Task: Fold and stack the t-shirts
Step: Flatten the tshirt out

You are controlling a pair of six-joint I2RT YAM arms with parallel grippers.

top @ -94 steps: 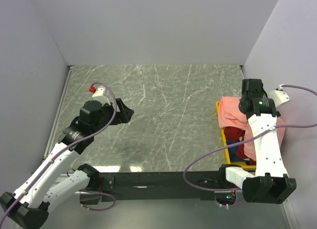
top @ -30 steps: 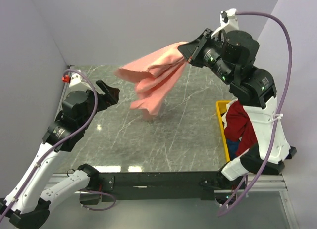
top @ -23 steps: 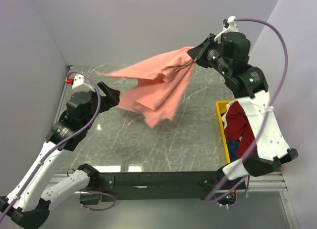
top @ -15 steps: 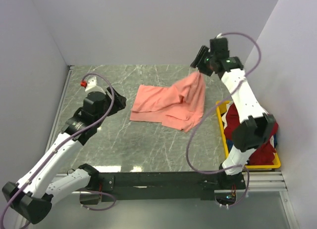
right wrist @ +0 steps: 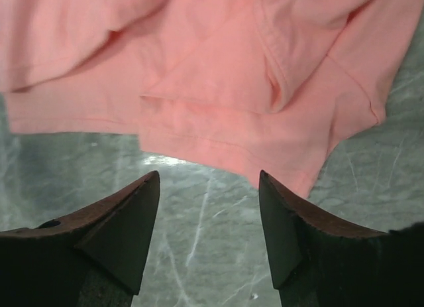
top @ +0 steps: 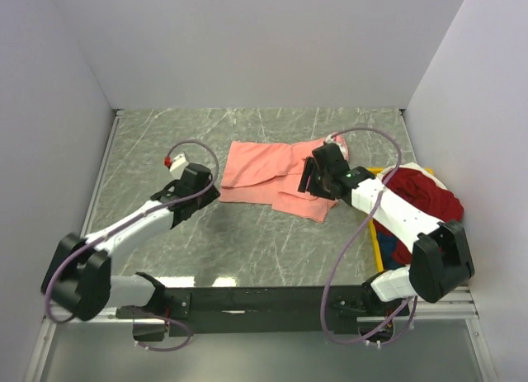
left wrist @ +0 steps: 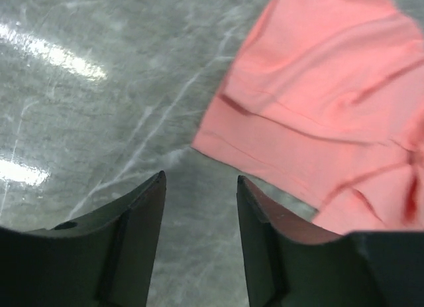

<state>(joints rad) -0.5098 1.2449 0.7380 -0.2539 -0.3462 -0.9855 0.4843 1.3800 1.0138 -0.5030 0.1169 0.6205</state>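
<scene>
Grey-green marbled tabletop lay between pale walls, and on it we saw the salmon-pink t-shirt spread out but rumpled, with loose folds across it and one part doubled over itself.

We found the left gripper low over the bare marble just to the left of that shirt. In its wrist view its jaws stood apart with nothing between them, and the shirt's near corner lay just past the fingertips, not touching them.

We found the right gripper over the shirt's right-hand part, its arm reaching in from the right. Its own camera showed the jaws released and empty. The shirt's hem ran just beyond the fingertips, and only marble showed in the gap. A sleeve lay folded over the body of the shirt there.

To the right of the salmon-pink t-shirt, and apart from it, we saw the deep red t-shirt heaped in the yellow bin, spilling over its rim. The right arm hid much of the bin, so we could not tell what else lay under the red cloth.
</scene>
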